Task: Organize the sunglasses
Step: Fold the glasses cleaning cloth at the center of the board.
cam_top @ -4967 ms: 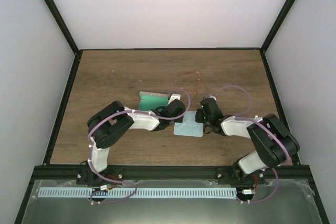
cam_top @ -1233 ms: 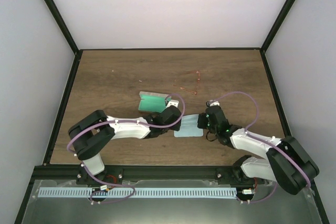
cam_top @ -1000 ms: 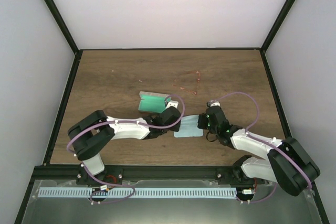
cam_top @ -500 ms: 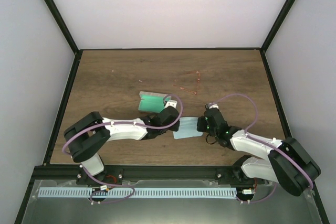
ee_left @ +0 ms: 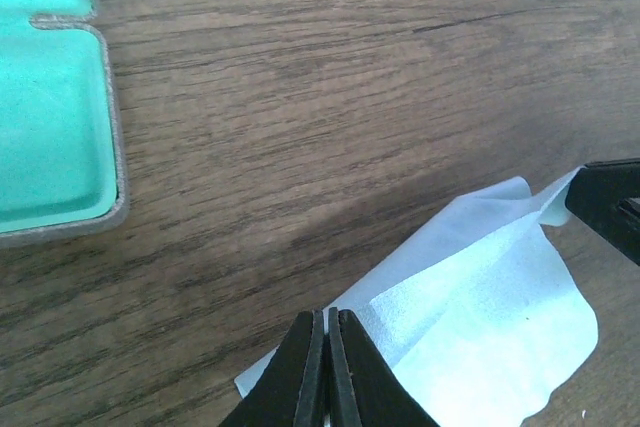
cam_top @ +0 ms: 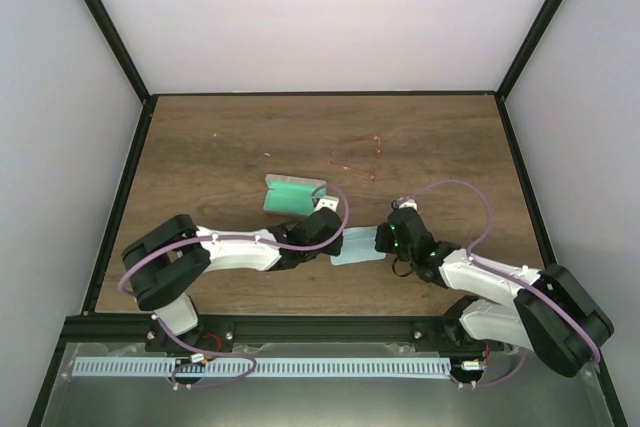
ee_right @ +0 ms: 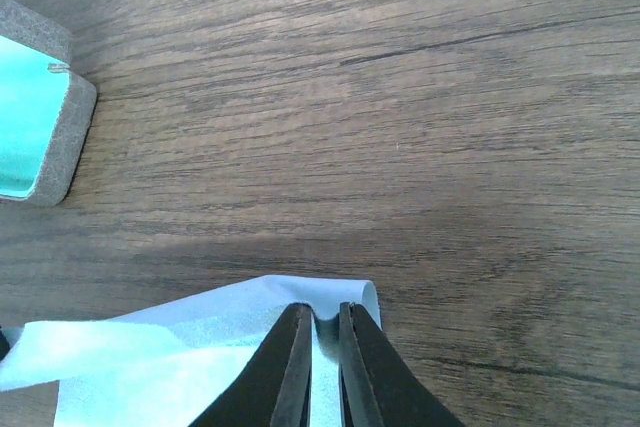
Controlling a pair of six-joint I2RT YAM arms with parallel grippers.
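Between the left pincer's fingers: the left pincer is pressed together on the far-left edge of the cloth.
Right pincer: the right pincer is nipped onto a small raised fold at the cloth's far-right edge, with a sliver of cloth showing between the tips.
Cloth: it is held at 9 and 3 o'clock, creased along a diagonal, with one corner curled off the table.
Case: the case lies open with its green lining up, near the cloth at about 10 o'clock and not touching it.
Sunglasses: the sunglasses lie alone on the wood at 12 o'clock from the cloth, well apart from both pincers and outside the case.
Changed in the last second: both wrists have slid a little toward 6 o'clock, and the cloth has gone with them.
Against five seconds ago: the cloth then lay flat with both pincers down at its edges; now both pincers are a little higher and the cloth is gripped at both ends.
Meaning for the task: judging by this, the cloth is being folded or moved first; the sunglasses are not yet handled.
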